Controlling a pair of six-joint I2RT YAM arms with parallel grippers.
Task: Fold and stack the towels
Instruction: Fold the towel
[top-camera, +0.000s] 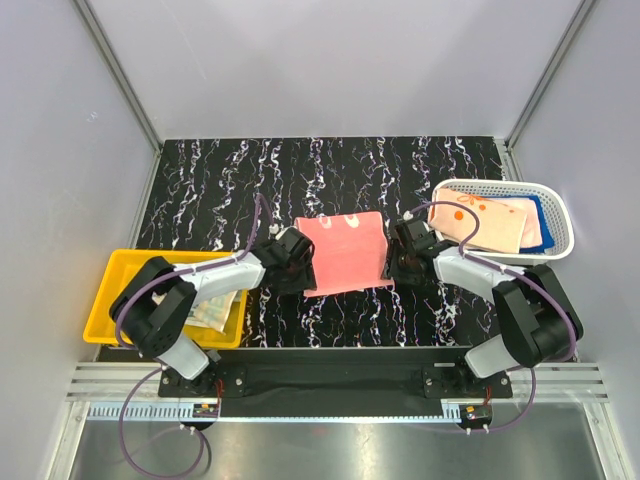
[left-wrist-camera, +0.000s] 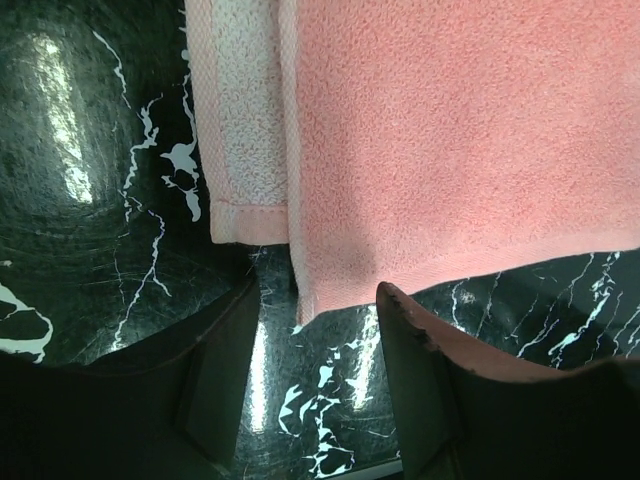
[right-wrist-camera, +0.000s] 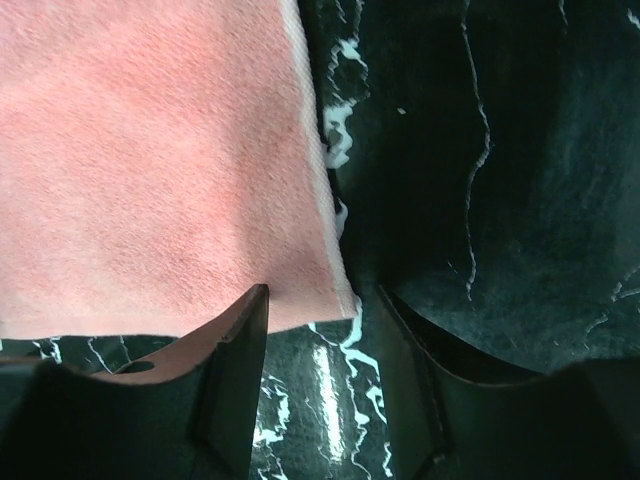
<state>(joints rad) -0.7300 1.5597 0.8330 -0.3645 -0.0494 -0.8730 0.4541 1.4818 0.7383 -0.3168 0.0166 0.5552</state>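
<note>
A salmon-pink towel (top-camera: 345, 250) lies folded flat on the black marbled table, between my two grippers. My left gripper (top-camera: 297, 262) is open and empty just off the towel's near left corner (left-wrist-camera: 310, 300); a paler under layer (left-wrist-camera: 240, 150) sticks out at the left edge. My right gripper (top-camera: 402, 257) is open and empty at the towel's near right corner (right-wrist-camera: 335, 290). More folded towels, a beige one with orange marks (top-camera: 470, 215), a pale pink one and a blue one (top-camera: 543, 215), lie in the white mesh basket (top-camera: 560, 240).
A yellow plastic bin (top-camera: 125, 275) stands at the near left with a folded patterned cloth (top-camera: 215, 310) in it. The basket stands at the right. Grey walls enclose the table on three sides.
</note>
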